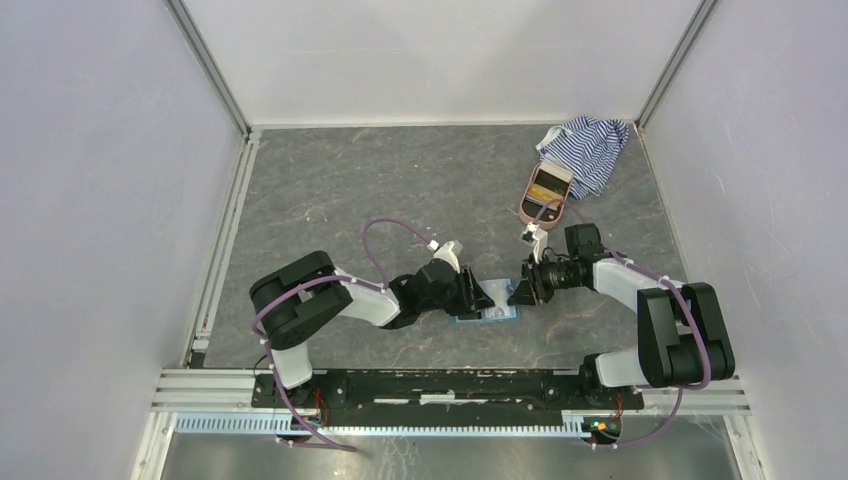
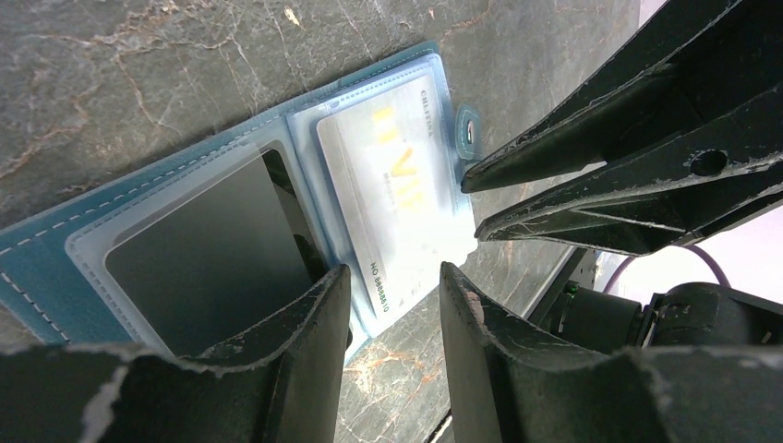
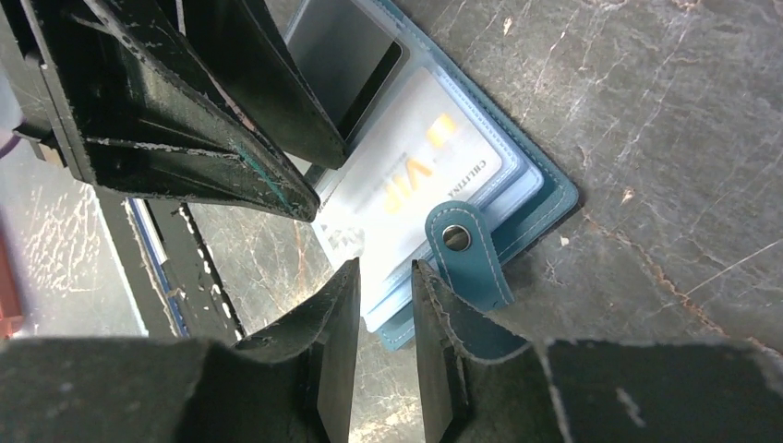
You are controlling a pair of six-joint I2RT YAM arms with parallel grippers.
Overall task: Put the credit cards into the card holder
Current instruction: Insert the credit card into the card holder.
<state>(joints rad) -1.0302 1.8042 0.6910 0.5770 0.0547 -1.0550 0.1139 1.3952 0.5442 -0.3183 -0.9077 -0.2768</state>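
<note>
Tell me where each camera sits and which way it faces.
Top external: above and behind the bases, looking down on the table; both arms show, left gripper and right gripper facing over the card holder.
Left wrist: on that wrist, looking down past its own fingers at the open holder; the right gripper enters from the right.
Right wrist: on that wrist, looking down past its own fingers at the snap tab; the left gripper enters upper left.
Shared: both wrist views show the VIP card, from opposite sides.
</note>
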